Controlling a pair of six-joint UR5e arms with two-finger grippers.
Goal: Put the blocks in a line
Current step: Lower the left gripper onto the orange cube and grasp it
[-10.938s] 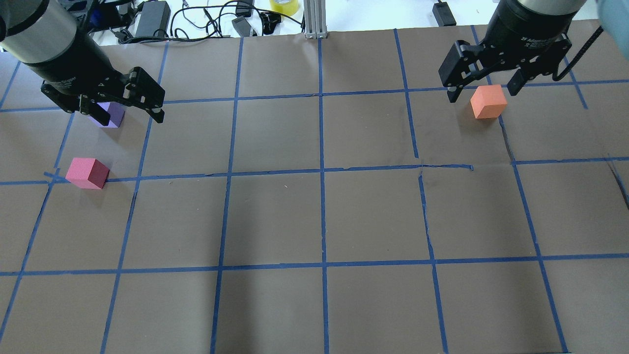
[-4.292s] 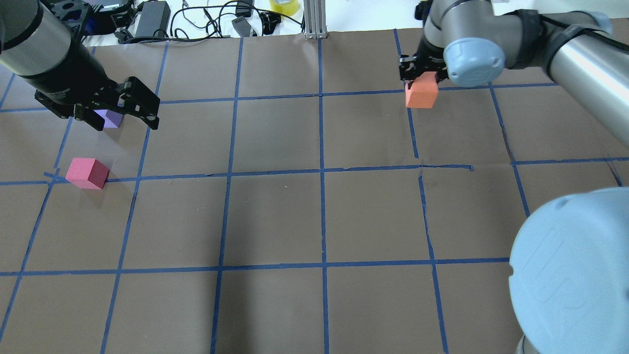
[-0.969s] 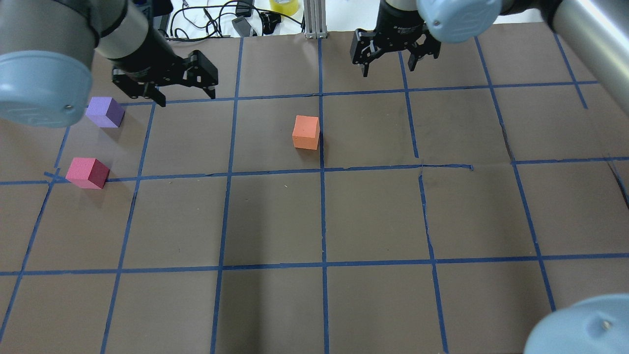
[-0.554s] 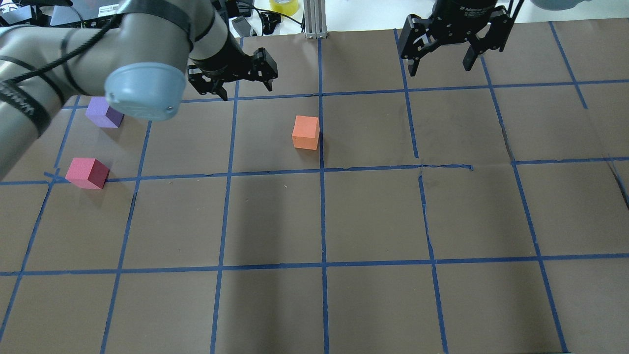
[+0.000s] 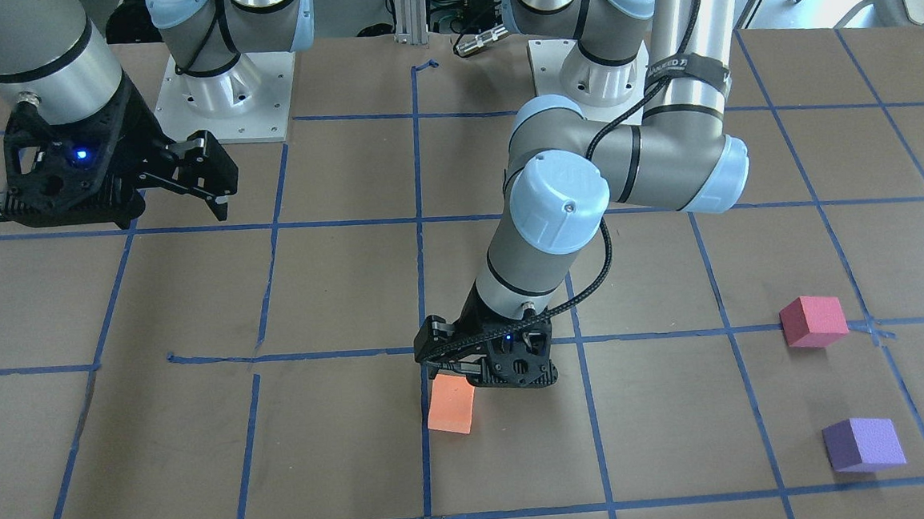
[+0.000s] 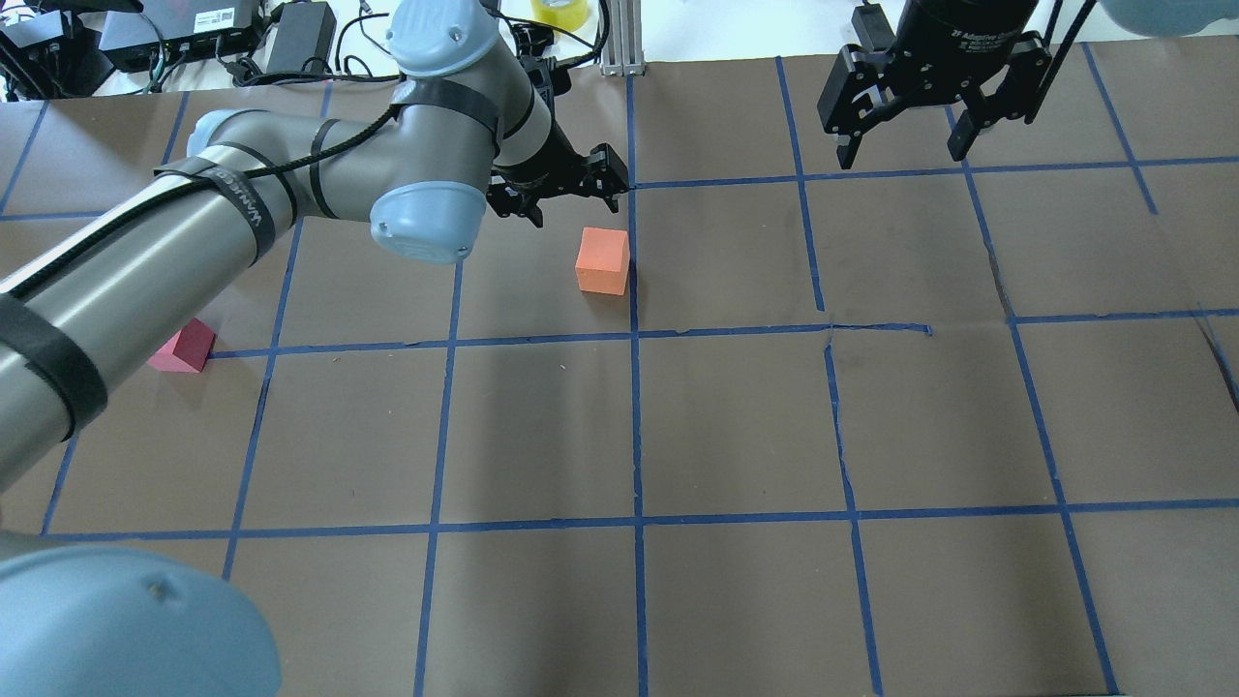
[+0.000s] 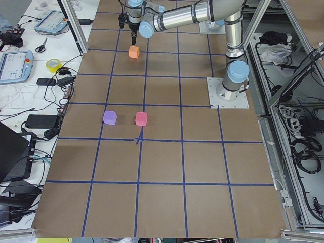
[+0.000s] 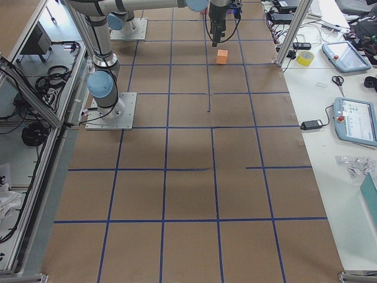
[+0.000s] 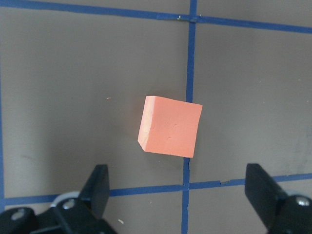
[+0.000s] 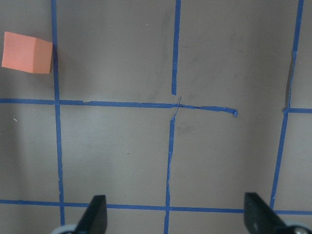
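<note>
My left gripper (image 9: 178,171), spread wide and empty, hovers directly above the orange block (image 9: 169,126) without touching it; my right gripper (image 6: 900,155), likewise spread and empty, stands well apart

The body of the right pincer (image 6: 900,155), upper right of the overhead frame, carries white lettering that begins "2F Adaptive". The rest is illegible. A black strap (image 6: 235,192) on the left arm (image 6: 126,281) bears white print too small to read reliably.
</note>
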